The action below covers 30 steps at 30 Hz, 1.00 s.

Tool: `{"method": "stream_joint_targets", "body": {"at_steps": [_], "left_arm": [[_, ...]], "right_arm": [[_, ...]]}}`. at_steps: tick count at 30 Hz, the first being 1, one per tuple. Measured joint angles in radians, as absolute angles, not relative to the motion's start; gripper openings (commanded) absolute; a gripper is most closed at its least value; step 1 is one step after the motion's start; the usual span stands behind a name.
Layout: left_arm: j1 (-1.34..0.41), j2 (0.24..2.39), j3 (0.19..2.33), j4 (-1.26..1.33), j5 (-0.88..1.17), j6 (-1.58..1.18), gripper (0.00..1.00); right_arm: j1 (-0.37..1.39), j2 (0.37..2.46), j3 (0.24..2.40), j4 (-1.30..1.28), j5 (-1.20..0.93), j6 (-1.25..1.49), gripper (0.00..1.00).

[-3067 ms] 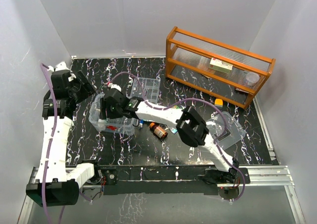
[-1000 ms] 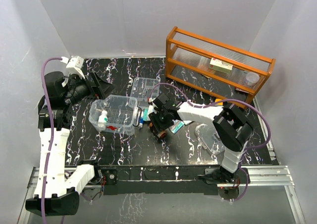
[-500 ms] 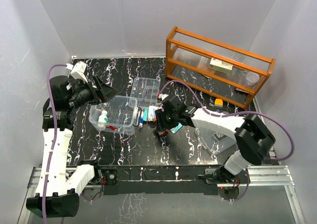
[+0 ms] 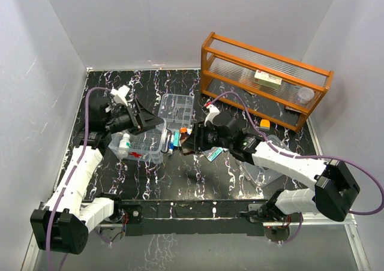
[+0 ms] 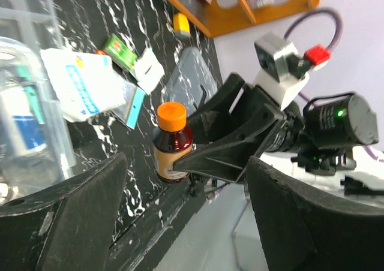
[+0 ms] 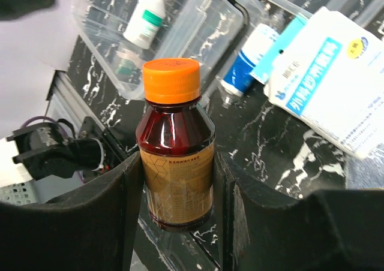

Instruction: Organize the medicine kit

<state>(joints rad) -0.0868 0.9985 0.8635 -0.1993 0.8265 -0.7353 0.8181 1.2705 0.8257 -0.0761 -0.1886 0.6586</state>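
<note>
Looking from overhead, the brown bottle (image 6: 177, 151) barely shows, because the right gripper (image 6: 178, 190) and its wrist cover most of it. Only the wrist views show it properly. That gripper is clamped on the bottle's body, holding it upright with the orange cap on top, just right of the medicine kit's box (image 4: 141, 146). The base is clear of the black marbled table (image 4: 180, 181).

The box sits left of centre, red front mark facing the arms, with a white bottle (image 6: 147, 16) with a green label inside. Over its back edge hangs the left gripper (image 4: 148, 122), fingers spread wide with nothing between them. The divided tray (image 4: 177, 106) is just behind the box, and the clear lid (image 5: 189, 79) is off to the right, partly under the right arm.

The brown bottle's tan label has a hexagon pattern and tiny print, too small to read. The white packet (image 6: 336, 79) has blue Chinese characters and is cut off at the frame edge. The text on the blue-and-white tube (image 6: 246, 64) beside it is illegible.
</note>
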Motion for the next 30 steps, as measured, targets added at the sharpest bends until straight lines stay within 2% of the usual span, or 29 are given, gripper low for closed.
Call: {"method": "stream_joint_targets", "body": {"at_steps": [5, 10, 16, 19, 25, 28, 30], "left_arm": [[-0.225, 1.067, 0.865, -0.168, 0.787, -0.734, 0.78], [-0.27, 1.092, 0.865, -0.173, 0.688, -0.733, 0.77], [-0.309, 1.098, 0.83, -0.11, 0.67, -0.753, 0.78], [-0.361, 1.118, 0.82, -0.099, 0.655, -0.765, 0.73], [-0.439, 1.151, 0.822, -0.08, 0.614, -0.843, 0.53], [-0.453, 1.152, 0.842, -0.093, 0.601, -0.883, 0.5], [-0.455, 1.152, 0.875, -0.123, 0.585, -0.888, 0.44]], "right_arm": [[0.818, 1.291, 0.844, 0.002, -0.237, 0.672, 0.35], [0.818, 1.296, 0.843, 0.089, -0.27, 0.685, 0.35], [0.818, 1.307, 0.844, 0.093, -0.286, 0.678, 0.35], [0.818, 1.307, 0.844, 0.094, -0.291, 0.667, 0.34], [0.818, 1.307, 0.86, 0.06, -0.299, 0.656, 0.34], [0.817, 1.307, 0.889, 0.038, -0.309, 0.661, 0.34], [0.817, 1.307, 0.908, 0.03, -0.311, 0.668, 0.35]]}}
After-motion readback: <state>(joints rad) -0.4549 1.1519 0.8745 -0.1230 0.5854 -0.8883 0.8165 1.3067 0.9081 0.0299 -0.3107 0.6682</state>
